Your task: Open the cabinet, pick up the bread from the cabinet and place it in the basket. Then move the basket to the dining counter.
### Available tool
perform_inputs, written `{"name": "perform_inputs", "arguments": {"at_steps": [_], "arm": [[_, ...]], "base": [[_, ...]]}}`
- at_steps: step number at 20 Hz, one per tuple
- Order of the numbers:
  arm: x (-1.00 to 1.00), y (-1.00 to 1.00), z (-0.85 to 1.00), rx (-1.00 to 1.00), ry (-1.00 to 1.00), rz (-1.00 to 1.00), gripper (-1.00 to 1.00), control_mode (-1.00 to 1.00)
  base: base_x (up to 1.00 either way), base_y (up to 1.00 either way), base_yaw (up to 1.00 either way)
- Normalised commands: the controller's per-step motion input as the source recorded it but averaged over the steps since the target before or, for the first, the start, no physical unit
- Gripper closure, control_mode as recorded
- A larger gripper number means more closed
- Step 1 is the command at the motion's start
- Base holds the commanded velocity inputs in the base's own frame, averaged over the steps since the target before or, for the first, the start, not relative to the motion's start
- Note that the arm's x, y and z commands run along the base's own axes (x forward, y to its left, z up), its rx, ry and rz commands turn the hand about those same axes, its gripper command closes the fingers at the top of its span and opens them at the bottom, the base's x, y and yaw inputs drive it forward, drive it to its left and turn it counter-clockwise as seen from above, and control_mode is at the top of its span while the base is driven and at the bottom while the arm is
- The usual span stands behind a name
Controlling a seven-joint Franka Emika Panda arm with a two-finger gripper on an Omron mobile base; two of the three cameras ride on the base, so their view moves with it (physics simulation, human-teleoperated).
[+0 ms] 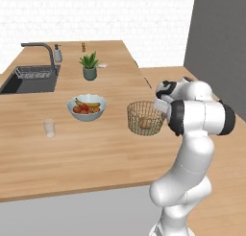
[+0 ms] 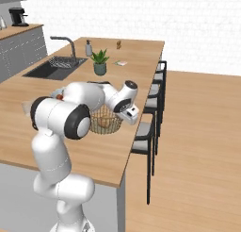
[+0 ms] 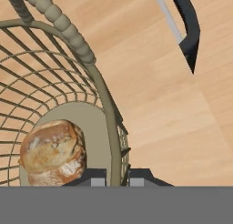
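The bread point(image 3: 52, 152) lies on the base disc inside the basket point(image 3: 68, 41), just to the inner side of my gripper point(image 3: 116, 178) in the hand view. I read the gripper as clenched on the basket's rim wire: one finger tip sits inside the wall, the other outside, with the wire passing between them. The basket point(image 1: 145, 118) rests on the dining counter point(image 1: 96, 153), near its edge on the arm's side. Beyond the basket from the hand stands a white fruit bowl point(image 1: 86, 107), then a small cup point(image 1: 49, 127). Farther off I see a potted plant point(image 1: 89, 66) and the sink point(image 1: 29, 80) with its faucet point(image 1: 43, 50). Dark stools point(image 2: 151, 127) line the counter edge beside the hand.
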Motion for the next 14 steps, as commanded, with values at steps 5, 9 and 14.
{"name": "perform_inputs", "arguments": {"at_steps": [5, 9, 14], "arm": [[0.18, 0.02, -0.33, 0.0, 0.0, 0.0, 1.0, -1.0], [0.14, 0.09, -0.38, 0.0, -0.01, 0.0, 1.0, -1.0], [0.02, 0.05, -0.15, 0.0, 0.0, 0.0, -1.0, -1.0]], "base": [[0.0, 0.0, 0.0], [0.0, 0.0, 0.0], [0.0, 0.0, 0.0]]}}
